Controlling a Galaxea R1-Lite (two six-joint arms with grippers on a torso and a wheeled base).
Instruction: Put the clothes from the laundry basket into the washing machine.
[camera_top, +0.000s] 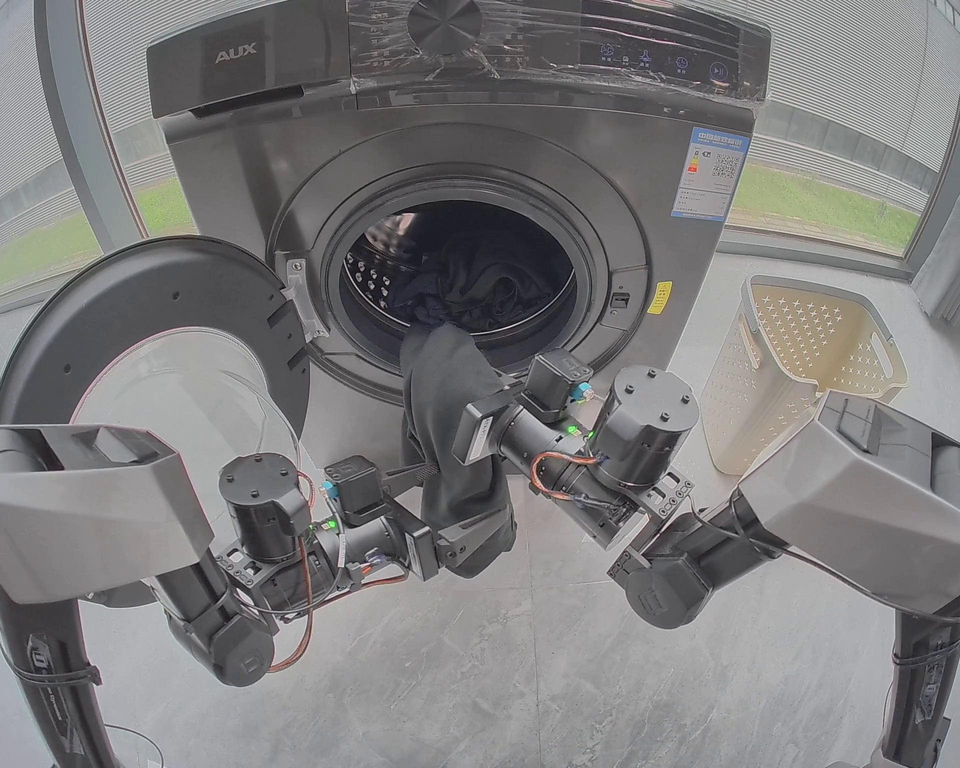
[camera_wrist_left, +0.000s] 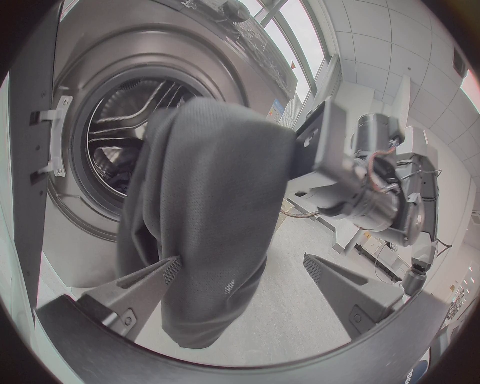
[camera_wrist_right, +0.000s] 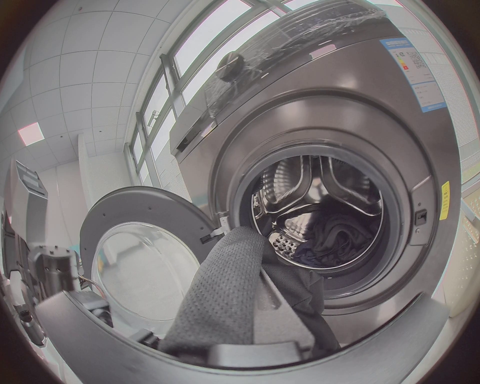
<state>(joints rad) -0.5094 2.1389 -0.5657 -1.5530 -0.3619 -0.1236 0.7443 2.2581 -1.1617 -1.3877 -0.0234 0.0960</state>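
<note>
Head view: laundry basket (camera_top: 757, 400) beside washer (camera_top: 640, 170)

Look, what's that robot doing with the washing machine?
It is loading laundry. A dark garment hangs in front of the washing machine, still outside the drum. The right gripper is pinched shut on it near the top. The left gripper sits open at its lower part. More dark clothes lie in the drum, the door is swung wide, and the laundry basket stands beside the machine.
</note>
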